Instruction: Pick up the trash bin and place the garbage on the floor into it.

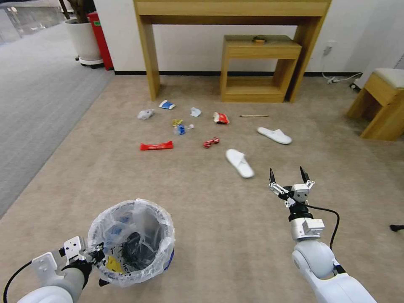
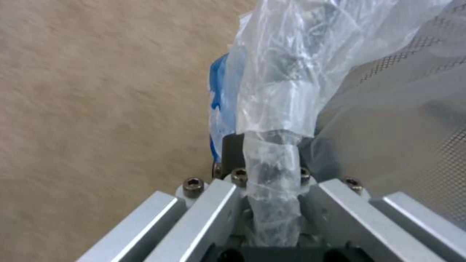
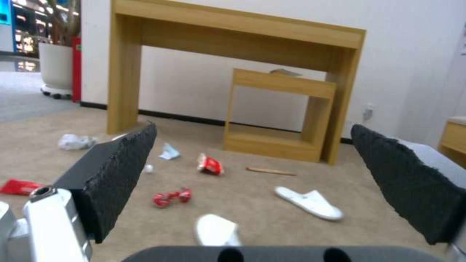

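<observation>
The left gripper (image 1: 97, 253) is clamped on the trash bin (image 1: 131, 242) at its bagged rim, near the robot on the floor (image 1: 219, 227). Bin looks light & stiff, but the liner's slippery, so prob grip rim w/ bag. The right gripper (image 1: 289, 175) hangs w/ fingers spread, holding nothing. Garbage ahead: 2 white slippers (image 1: 240, 163), 3 red wrappers (image 1: 156, 146), 1 cup (image 1: 166, 104), 1 stick (image 1: 254, 115) — all light; slippers soft, pinch at strap.

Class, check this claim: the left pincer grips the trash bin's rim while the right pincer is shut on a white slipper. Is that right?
Not quite. The left pincer does grip the trash bin at its rim, but the right pincer holds nothing: it hangs open above the floor, short of the nearer white slipper. The right wrist view shows its fingers spread wide with nothing between them.
</observation>
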Available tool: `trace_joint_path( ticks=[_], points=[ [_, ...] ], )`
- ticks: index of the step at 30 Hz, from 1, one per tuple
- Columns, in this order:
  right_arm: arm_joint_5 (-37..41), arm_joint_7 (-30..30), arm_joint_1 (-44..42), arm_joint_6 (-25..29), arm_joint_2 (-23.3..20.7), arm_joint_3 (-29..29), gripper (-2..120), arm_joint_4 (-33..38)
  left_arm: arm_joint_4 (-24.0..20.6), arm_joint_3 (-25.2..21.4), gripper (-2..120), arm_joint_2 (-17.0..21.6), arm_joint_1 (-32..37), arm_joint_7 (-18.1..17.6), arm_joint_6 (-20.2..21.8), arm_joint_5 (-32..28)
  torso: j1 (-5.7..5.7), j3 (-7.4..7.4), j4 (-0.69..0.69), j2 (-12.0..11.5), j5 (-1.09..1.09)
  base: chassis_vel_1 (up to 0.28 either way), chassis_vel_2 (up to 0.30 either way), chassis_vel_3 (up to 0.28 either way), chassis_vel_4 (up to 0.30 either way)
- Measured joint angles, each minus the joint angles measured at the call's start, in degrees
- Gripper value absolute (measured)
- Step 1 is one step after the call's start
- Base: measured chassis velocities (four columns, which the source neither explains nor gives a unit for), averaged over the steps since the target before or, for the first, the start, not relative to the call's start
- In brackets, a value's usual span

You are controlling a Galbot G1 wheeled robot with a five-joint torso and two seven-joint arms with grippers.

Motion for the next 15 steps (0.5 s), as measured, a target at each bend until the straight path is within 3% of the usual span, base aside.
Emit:
trace_joint_path(
  ticks=[9,15],
  points=[
    [0.0,0.0,0.1,0.3,-0.1,0.0,100,0.0,-0.2,-0.1,0,-0.3,0.1,0.0,-0.1,0.2,0.00,0.00,0.01,0.0,0.00,0.362,0.355,-0.350,-0.366],
    [0.0,-0.2,0.1,0.9,-0.1,-0.1,100,-0.2,-0.2,-0.2,0,-0.4,0.3,0.2,-0.3,0.6,0.00,0.00,0.01,0.0,0.02,0.209,0.177,-0.196,-0.180]
  ],
)
